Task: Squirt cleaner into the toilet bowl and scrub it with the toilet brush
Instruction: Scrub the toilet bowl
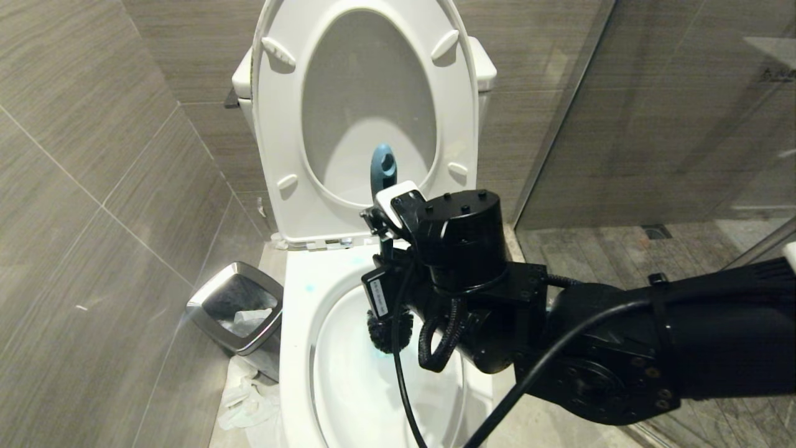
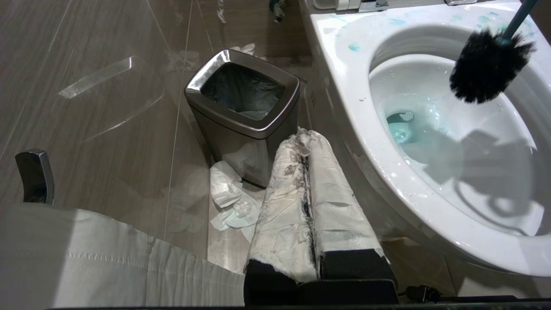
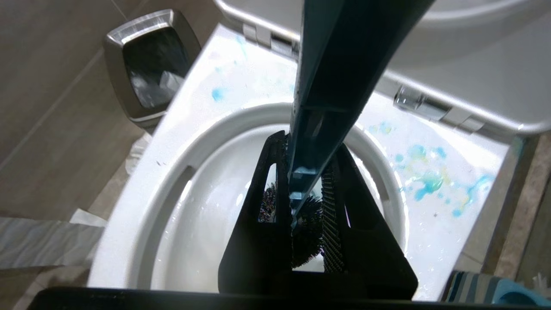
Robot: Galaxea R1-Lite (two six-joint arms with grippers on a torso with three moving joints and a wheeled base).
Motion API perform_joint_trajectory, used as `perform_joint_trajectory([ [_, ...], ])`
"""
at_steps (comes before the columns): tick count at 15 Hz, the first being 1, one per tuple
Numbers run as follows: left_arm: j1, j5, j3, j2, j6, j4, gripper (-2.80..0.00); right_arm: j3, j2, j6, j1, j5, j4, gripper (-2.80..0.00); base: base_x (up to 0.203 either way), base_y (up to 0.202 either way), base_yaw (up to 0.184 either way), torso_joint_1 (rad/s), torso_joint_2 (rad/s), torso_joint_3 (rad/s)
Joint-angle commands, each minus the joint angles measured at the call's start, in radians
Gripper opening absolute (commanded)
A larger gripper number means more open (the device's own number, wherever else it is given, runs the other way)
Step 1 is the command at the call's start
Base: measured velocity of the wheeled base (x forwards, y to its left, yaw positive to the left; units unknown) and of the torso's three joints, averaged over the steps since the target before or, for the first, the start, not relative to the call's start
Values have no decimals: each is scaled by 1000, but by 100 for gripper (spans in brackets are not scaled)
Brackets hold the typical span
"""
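The white toilet bowl (image 1: 297, 348) stands open, its seat and lid (image 1: 280, 124) raised against the tank. My right gripper (image 1: 385, 249) is over the bowl, shut on the slate-blue handle of the toilet brush (image 1: 384, 168). In the right wrist view the handle (image 3: 335, 64) runs between the black fingers (image 3: 275, 181) of this gripper (image 3: 308, 146). The black bristle head (image 2: 488, 64) hangs inside the bowl above the water. Turquoise cleaner is splashed on the rim (image 3: 426, 183) and tints the water (image 2: 402, 129). My left gripper (image 2: 303, 137), wrapped in white paper, is shut and empty, low beside the bowl (image 2: 344, 86).
A steel-rimmed black bin (image 1: 239, 308) stands on the floor left of the toilet, with crumpled tissues (image 1: 245, 398) around it. A tiled wall runs close on the left. A glass shower partition (image 1: 653, 124) stands on the right.
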Motion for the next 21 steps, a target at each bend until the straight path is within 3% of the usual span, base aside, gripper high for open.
perform_joint_trajectory([
  [1, 0, 0, 0, 1, 0, -1, -280, -17, 98, 15, -33, 6, -9, -280, 0, 0, 0, 0, 0, 0],
  [14, 0, 0, 0, 1, 0, -1, -280, -390, 527, 62, -113, 3, -11, -280, 0, 0, 0, 0, 0, 0],
  [21, 0, 0, 0, 1, -1, 0, -280, -492, 622, 58, -126, -51, -8, -280, 0, 0, 0, 0, 0, 0],
])
